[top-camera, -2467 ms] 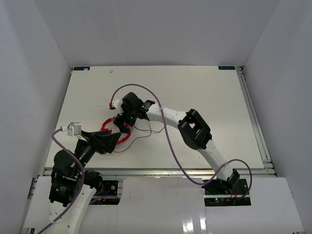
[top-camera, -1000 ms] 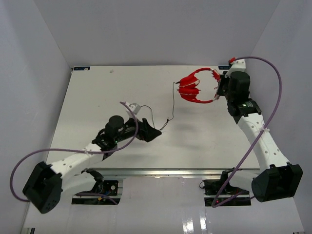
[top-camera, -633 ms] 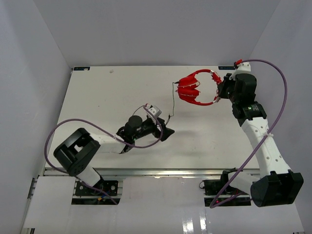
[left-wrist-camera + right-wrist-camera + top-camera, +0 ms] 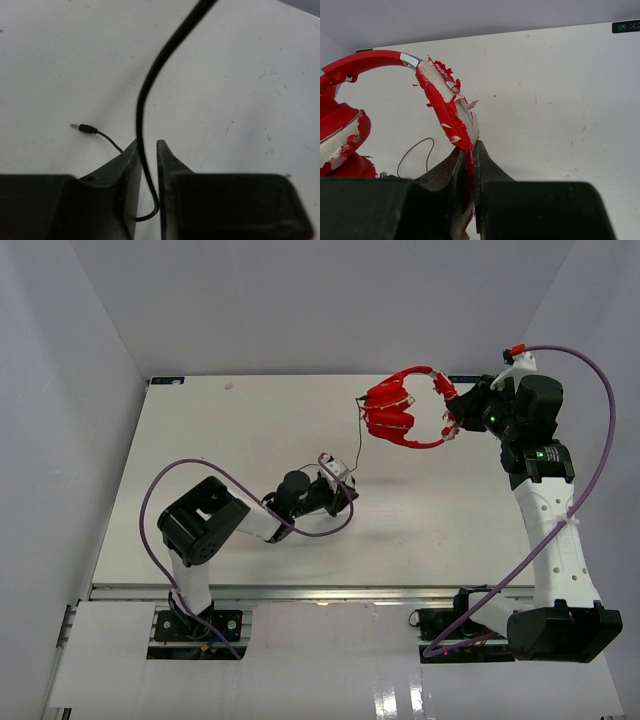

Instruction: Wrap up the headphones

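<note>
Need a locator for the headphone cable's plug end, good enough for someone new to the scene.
On the white table, find the left gripper near the middle, pinching the thin black cable. The plug lies flat on the table just past its fingertips. It is a small black barrel with a bare metal tip where the cable ends, far thinner than the purple robot cables.

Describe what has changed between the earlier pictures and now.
The right pincer, shut on the headphones, lifted them from left of centre and carried them to the far right. The left pincer moved right and farther out, and now pinches the black cable near its plug. The right pincer was open at first.
</note>
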Controlling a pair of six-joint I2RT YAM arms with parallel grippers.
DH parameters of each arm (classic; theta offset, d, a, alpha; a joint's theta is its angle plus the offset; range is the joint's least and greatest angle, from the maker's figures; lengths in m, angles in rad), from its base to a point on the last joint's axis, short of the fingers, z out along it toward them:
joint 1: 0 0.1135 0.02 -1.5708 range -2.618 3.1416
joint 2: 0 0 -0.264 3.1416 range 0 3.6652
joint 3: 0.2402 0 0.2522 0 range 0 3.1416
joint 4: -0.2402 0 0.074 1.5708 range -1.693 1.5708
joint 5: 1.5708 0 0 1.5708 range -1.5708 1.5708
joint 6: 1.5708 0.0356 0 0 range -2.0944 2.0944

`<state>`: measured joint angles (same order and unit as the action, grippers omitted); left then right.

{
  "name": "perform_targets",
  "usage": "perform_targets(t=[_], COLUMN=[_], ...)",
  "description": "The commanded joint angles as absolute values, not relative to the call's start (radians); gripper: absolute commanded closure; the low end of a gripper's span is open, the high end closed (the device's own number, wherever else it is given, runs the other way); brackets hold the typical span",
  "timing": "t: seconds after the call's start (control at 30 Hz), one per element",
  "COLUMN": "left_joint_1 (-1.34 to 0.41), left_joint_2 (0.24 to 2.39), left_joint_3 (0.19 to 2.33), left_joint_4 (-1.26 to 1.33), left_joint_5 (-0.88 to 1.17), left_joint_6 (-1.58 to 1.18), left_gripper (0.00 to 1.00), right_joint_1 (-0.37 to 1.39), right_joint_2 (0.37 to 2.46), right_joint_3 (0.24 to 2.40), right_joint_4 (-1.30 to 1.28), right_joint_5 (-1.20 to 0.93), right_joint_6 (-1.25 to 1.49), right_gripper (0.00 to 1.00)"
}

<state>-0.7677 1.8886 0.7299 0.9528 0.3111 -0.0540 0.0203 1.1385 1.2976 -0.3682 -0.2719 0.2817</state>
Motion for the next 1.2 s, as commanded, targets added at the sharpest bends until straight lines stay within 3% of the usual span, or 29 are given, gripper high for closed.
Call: perform_targets(t=[0.0,0.1,0.4,0.6,0.7,0.83,1.0,1.17], left_joint_1=[-0.748,-0.725,-0.657,-0.511,-0.458,-0.451,-0.448,-0.446], left_joint_2=[1.805,1.748,1.463,1.454,1.564,1.756,1.932,1.932], left_joint_3=[0.671,0.655,0.673,0.757,0.863,1.081,1.352,1.607], left_joint_4=[1.011,0.967,0.637,0.363,0.176,-0.092,-0.295,-0.402], left_joint_5=[0.413,0.458,0.622,0.826,0.907,0.989,0.965,0.941], left_joint_6=[-0.067,-0.059,0.026,0.047,0.068,0.112,0.071,-0.058], left_gripper=[0.83,1.0,1.0,1.0,1.0,1.0,1.0,1.0], right_joint_1=[-0.005,-0.028,-0.026,0.1,0.216,0.256,0.365,0.446], right_joint_2=[1.115,1.115,1.066,1.037,1.016,1.027,1.055,1.048], right_joint_3=[1.348,1.353,1.25,1.241,1.239,1.261,1.256,1.028], right_joint_4=[-0.321,-0.32,-0.299,-0.456,-0.513,-0.537,-0.596,-0.363], right_joint_5=[-0.349,-0.384,-0.668,-0.781,-0.711,-0.706,-0.606,-0.053], right_joint_6=[0.329,0.308,0.031,-0.317,-0.501,-0.545,-0.682,-0.603], right_gripper=[0.92,0.92,0.92,0.92,0.92,0.92,0.92,0.92])
